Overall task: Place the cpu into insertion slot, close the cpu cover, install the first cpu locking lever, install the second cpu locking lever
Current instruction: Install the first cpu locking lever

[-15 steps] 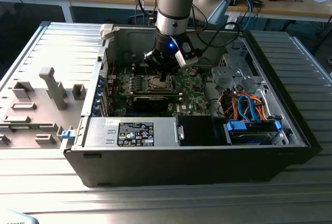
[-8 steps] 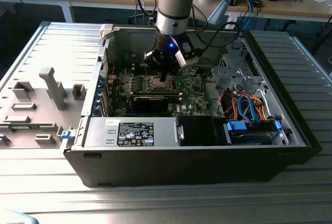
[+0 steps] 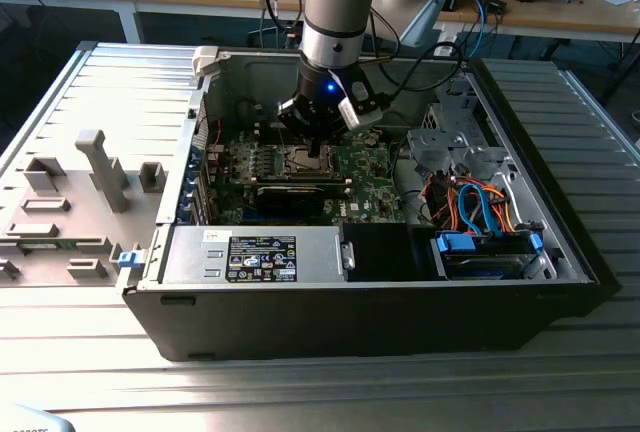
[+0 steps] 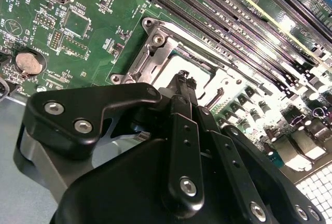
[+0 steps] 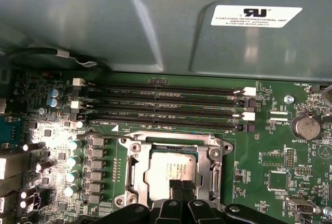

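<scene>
The cpu (image 5: 167, 168) lies flat in the socket on the green motherboard, its pale metal top showing; it also shows in the second wrist view (image 4: 196, 64). The cpu cover (image 5: 134, 171), a silvery frame, lies around it, and its frame (image 4: 150, 58) shows again in the second wrist view. My gripper (image 5: 181, 185) is shut, its two black fingertips (image 4: 179, 81) pressed together right at the chip's near edge with nothing visibly between them. In the exterior view the gripper (image 3: 318, 144) hangs straight down over the socket (image 3: 308, 160) inside the open computer case. I cannot make out the locking levers.
Memory slots (image 5: 166, 107) run beside the socket, with the grey case wall (image 5: 155, 27) beyond them. A coin battery (image 5: 305, 126) sits on the board. The power supply (image 3: 255, 257) and a drive bay with coloured cables (image 3: 480, 202) fill the case front. A grey fixture plate (image 3: 70, 202) lies on the exterior view's left.
</scene>
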Motion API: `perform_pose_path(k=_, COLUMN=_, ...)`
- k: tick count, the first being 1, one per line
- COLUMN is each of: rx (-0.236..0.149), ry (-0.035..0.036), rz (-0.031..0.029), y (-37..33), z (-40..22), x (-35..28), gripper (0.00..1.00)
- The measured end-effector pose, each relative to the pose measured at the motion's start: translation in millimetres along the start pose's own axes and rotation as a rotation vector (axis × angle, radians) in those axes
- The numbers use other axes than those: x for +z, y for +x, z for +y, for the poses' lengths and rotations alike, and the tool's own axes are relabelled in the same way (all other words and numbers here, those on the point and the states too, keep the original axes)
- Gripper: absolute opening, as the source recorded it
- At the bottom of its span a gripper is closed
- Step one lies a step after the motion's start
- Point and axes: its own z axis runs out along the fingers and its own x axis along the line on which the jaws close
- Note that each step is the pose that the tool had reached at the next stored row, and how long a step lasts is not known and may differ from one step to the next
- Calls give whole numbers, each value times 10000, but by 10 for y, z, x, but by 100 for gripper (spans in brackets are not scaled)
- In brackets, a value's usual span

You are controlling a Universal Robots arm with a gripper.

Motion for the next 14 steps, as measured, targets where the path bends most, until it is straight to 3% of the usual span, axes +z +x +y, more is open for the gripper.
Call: perform_pose_path(k=14, rx=-147, ry=8, rz=5, y=0, z=0, x=0, gripper=11)
